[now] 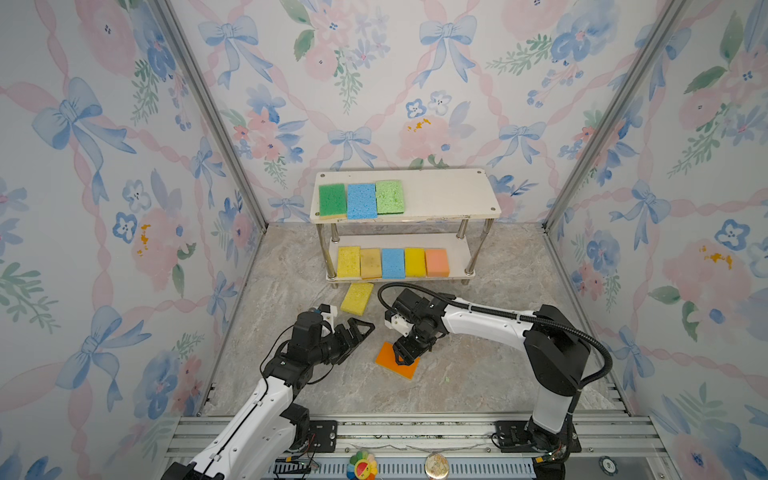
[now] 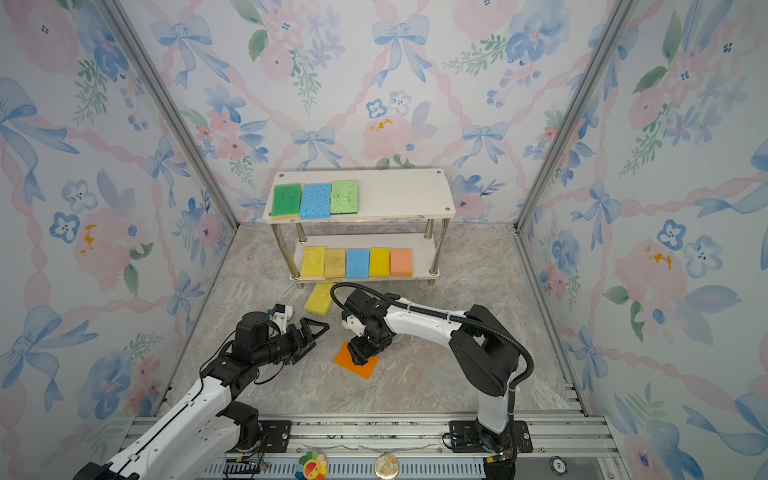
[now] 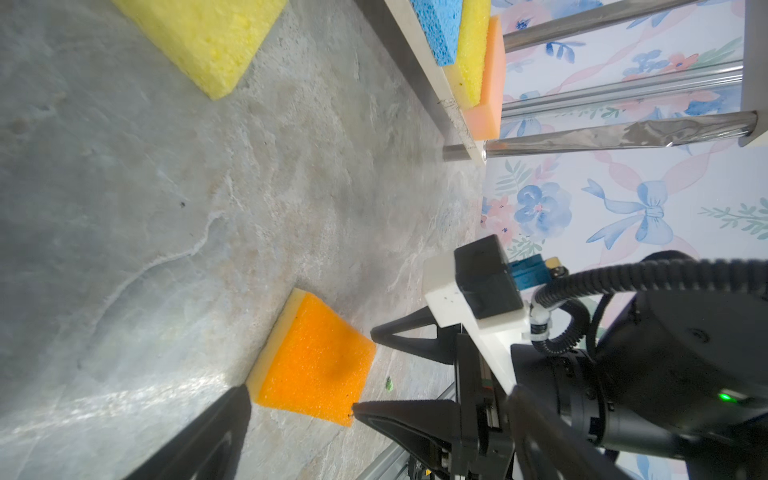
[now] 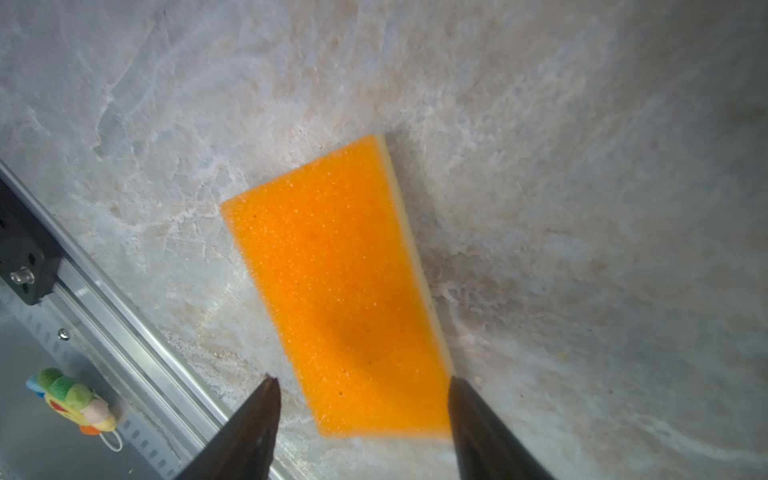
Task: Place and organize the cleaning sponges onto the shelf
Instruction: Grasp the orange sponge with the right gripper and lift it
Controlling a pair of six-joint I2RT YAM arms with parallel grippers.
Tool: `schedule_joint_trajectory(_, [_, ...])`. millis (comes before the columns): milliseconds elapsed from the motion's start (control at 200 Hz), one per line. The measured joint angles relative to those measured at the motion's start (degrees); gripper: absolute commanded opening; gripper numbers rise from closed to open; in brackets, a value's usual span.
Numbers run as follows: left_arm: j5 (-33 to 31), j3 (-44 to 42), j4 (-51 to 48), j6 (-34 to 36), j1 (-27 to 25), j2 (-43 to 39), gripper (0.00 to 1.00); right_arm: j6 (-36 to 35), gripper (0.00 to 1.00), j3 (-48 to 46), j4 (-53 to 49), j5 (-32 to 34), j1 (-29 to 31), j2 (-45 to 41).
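Right end effector (image 4: 362, 380) straddles the orange sponge (image 4: 332, 270), jaws apart; one-sided contact may slide it across the table (image 4: 582, 208), spoiling the grip.

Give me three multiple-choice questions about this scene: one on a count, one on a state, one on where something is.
1. How many sponges lie on the lower shelf board? A three; B five; C seven.
2. The left gripper is: A open and empty; B shut on a sponge; C out of sight.
3. The orange sponge is: A on that board; B in the left gripper; C flat on the tabletop between the right gripper's jaws.

Answers: 1 B, five sit side by side there. 2 A, its fingers stand apart with nothing between. 3 C, the right wrist view shows it so.
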Motion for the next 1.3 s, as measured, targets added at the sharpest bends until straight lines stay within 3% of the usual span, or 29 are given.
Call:
schedule_joint_trajectory(270, [1.2,0.0,0.0,0.04,1.4,0.68,0.98,-0.44,0.57,0.0,0.0,2.16,-0.07,0.98])
schedule_joint_trajectory(785, [1.95,0.02,-0.07,0.09,1.7,1.36,0.98,-0.42,0.55,-0.26,0.26,3.65,-1.97,0.98])
schedule_joint_trajectory(1020, [2.03,0.02,-0.11,0.07,1.7,1.33,0.98,-0.17,0.5,-1.64,1.29,2.91,-3.02,1.22])
schedule_joint_trajectory(1300, [2.16,0.02,-0.13,0.07,1.7,1.33,0.98,0.76,0.34,-2.78,3.26,1.18,-2.91,1.4])
